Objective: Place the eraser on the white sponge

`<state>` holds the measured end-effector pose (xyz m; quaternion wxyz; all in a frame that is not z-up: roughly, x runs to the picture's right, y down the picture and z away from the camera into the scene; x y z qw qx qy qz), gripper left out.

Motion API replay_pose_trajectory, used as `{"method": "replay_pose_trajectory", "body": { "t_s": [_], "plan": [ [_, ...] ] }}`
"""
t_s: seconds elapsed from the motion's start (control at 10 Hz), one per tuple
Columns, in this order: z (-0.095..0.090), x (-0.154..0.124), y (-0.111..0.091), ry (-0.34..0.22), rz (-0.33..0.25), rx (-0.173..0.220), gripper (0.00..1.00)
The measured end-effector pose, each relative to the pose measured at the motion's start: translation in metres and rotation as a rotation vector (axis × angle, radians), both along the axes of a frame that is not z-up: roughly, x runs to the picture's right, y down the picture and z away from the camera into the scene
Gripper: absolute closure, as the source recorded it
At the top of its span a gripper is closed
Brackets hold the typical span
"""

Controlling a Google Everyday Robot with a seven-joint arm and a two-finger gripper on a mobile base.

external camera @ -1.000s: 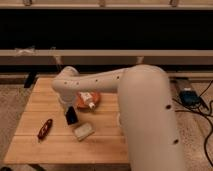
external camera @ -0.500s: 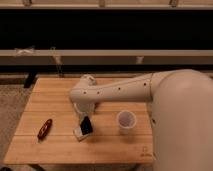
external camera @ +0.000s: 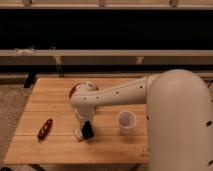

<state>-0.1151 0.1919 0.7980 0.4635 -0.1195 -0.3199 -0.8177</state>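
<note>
While the robot's bulky white arm (external camera: 170, 107) fills the near right of the camera view, its forearm reaches leftward across the wooden table (external camera: 60, 145) and bends down near the table's front-middle. At the end of that reach the gripper (external camera: 86, 127) points down at the tabletop, and the eraser (external camera: 88, 129), a small black block with rounded corners, stands tilted between its fingers, so the gripper appears closed on it. Just beside the eraser's left lower edge, and partly hidden by it, lies the white sponge (external camera: 78, 133), a cream block flat on the wood; the eraser's lower end sits at or against the sponge, though whether it truly rests on it cannot be told. To the left, well apart from both, a red-and-dark elongated tool (external camera: 44, 128) lies slanted near the table's left front. To the right of the gripper, near but not touching, a white translucent cup (external camera: 126, 121) stands upright on the table. Farther back, behind the arm's wrist, the rim of an orange bowl (external camera: 76, 89) shows, mostly covered by the arm. Beyond the table a pale horizontal rail (external camera: 100, 53) runs across a dark background.
</note>
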Motion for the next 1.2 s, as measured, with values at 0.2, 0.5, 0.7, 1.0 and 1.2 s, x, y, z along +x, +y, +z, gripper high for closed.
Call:
{"method": "replay_pose_trajectory", "body": {
  "t_s": [0.2, 0.5, 0.7, 1.0, 1.2],
  "plan": [
    [-0.0001, -0.0045, -0.0017, -0.003, -0.007, 0.0, 1.0],
    [-0.0023, -0.0067, -0.003, -0.002, -0.027, -0.003, 0.78],
    [-0.0036, -0.0086, -0.0022, -0.004, -0.036, -0.009, 0.56],
    [-0.0032, -0.0103, -0.0004, -0.008, -0.045, -0.02, 0.26],
    [-0.002, -0.0108, 0.0009, -0.006, -0.055, -0.026, 0.2]
  ]
}}
